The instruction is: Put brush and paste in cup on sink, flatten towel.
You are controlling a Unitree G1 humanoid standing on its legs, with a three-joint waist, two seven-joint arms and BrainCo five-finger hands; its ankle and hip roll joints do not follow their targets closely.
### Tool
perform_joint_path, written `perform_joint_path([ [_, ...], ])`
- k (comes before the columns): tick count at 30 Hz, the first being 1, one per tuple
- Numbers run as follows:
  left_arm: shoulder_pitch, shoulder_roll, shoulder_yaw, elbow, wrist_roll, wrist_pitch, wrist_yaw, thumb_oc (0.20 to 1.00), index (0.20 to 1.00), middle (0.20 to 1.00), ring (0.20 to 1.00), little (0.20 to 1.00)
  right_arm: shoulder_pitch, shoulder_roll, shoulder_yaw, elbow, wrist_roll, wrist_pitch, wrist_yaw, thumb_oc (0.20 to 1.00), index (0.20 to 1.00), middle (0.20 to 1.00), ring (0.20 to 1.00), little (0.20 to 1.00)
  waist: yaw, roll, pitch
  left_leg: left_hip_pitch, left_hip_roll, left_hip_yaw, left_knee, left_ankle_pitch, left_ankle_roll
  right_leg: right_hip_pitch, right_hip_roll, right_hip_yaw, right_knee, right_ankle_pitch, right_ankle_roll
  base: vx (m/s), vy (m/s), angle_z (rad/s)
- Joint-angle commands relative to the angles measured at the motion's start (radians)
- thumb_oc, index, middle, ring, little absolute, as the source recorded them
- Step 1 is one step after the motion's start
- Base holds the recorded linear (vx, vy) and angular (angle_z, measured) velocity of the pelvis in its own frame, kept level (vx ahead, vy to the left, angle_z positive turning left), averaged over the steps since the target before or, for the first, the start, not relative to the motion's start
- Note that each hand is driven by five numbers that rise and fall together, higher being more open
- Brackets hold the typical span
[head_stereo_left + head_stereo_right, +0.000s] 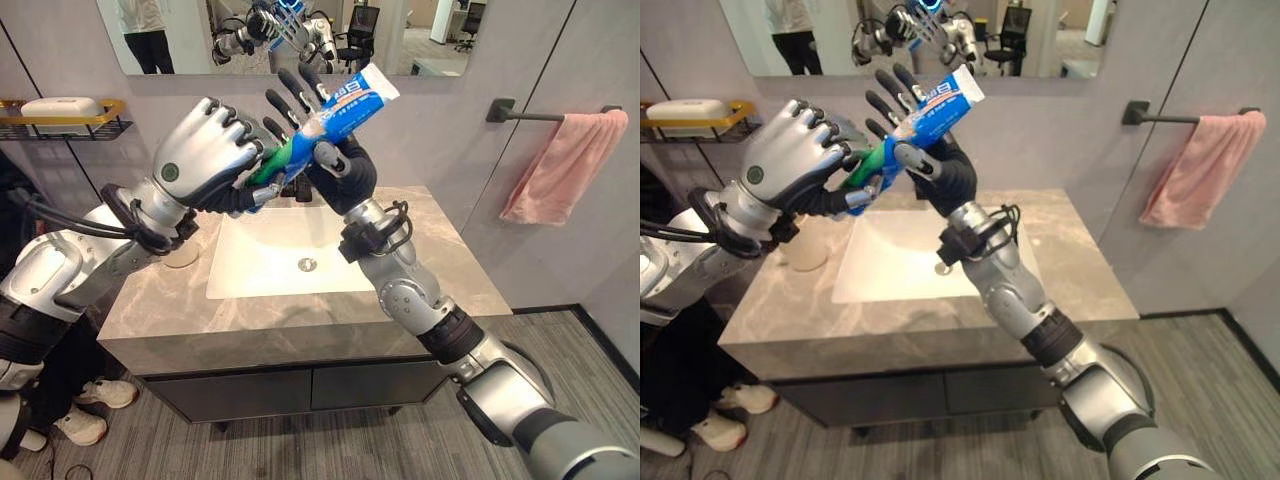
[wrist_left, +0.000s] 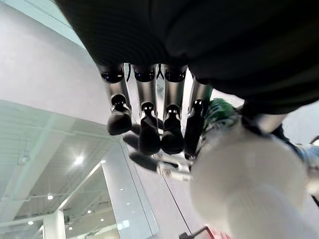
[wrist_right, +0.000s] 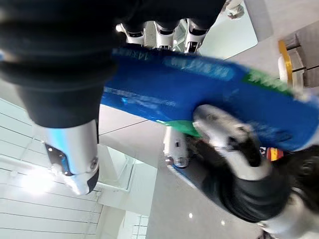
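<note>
Left eye view: toothpaste tube [image 1: 345, 103] raised above sink [image 1: 290, 262], resting against open right hand [image 1: 335, 160]; left hand [image 1: 210, 150] curled round its green cap end.

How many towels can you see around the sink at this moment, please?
1. A pink towel hangs bunched over the dark bar on the wall to the right of the sink. Others may be hidden behind the raised hands.
</note>
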Motion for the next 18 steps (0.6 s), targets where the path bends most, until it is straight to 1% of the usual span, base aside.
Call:
perform_joint_path([
  [1, -0.048, 0.006, 0.014, 0.01, -0.087, 0.013, 0.021, 0.2, 0.2, 0.2, 0.2, 0.2, -0.112, 0.036, -0.03, -0.015, 0.008, -0.072, -0.006, 1.0, 1.0, 1.0, 1.0, 1.0, 0.014, -0.039, -0.031, -0.043, -0.058, -0.057, 0.008, -0.005, 0.03, 0.038, -0.033, 0.012, 0.004, -0.027, 0.058, 0.0, 0.0, 0.0],
  [10, 0.011, -0.022, 0.047, 0.012, -0.106, 0.011, 0.009, 0.2, 0.2, 0.2, 0.2, 0.2, -0.074, 0.053, -0.038, -0.032, 0.031, -0.081, -0.013, 1.0, 1.0, 1.0, 1.0, 1.0, 0.015, -0.043, -0.029, -0.043, -0.06, -0.059, 0.009, -0.007, 0.034, 0.04, -0.033, 0.014, 0.004, -0.03, 0.056, 0.0, 0.0, 0.0],
  [12, 0.019, -0.03, 0.053, 0.014, -0.109, 0.013, 0.009, 0.2, 0.2, 0.2, 0.2, 0.2, -0.073, 0.064, -0.045, -0.034, 0.032, -0.088, -0.02, 0.724, 0.724, 0.724, 0.724, 0.724, 0.017, -0.044, -0.029, -0.044, -0.06, -0.06, 0.009, -0.008, 0.035, 0.04, -0.033, 0.014, 0.004, -0.031, 0.056, 0.0, 0.0, 0.0],
  [13, 0.021, -0.033, 0.054, 0.014, -0.109, 0.014, 0.01, 0.2, 0.2, 0.2, 0.2, 0.2, -0.075, 0.072, -0.046, -0.033, 0.031, -0.092, -0.023, 0.667, 0.667, 0.667, 0.667, 0.667, 0.018, -0.044, -0.029, -0.044, -0.06, -0.06, 0.009, -0.008, 0.035, 0.04, -0.033, 0.014, 0.004, -0.03, 0.056, 0.0, 0.0, 0.0],
  [15, 0.029, -0.045, 0.059, 0.015, -0.114, 0.016, 0.011, 0.2, 0.2, 0.2, 0.2, 0.2, -0.078, 0.091, -0.055, -0.032, 0.029, -0.102, -0.033, 0.595, 0.595, 0.595, 0.595, 0.595, 0.021, -0.045, -0.028, -0.045, -0.061, -0.061, 0.01, -0.009, 0.036, 0.039, -0.034, 0.014, 0.005, -0.03, 0.056, 0.0, 0.0, 0.0],
  [18, 0.032, -0.052, 0.06, 0.012, -0.116, 0.015, 0.01, 0.2, 0.2, 0.2, 0.2, 0.2, -0.079, 0.099, -0.058, -0.033, 0.023, -0.106, -0.041, 0.595, 0.595, 0.595, 0.595, 0.595, 0.022, -0.045, -0.028, -0.045, -0.061, -0.062, 0.009, -0.009, 0.036, 0.039, -0.033, 0.015, 0.005, -0.03, 0.055, 0.0, 0.0, 0.0],
])
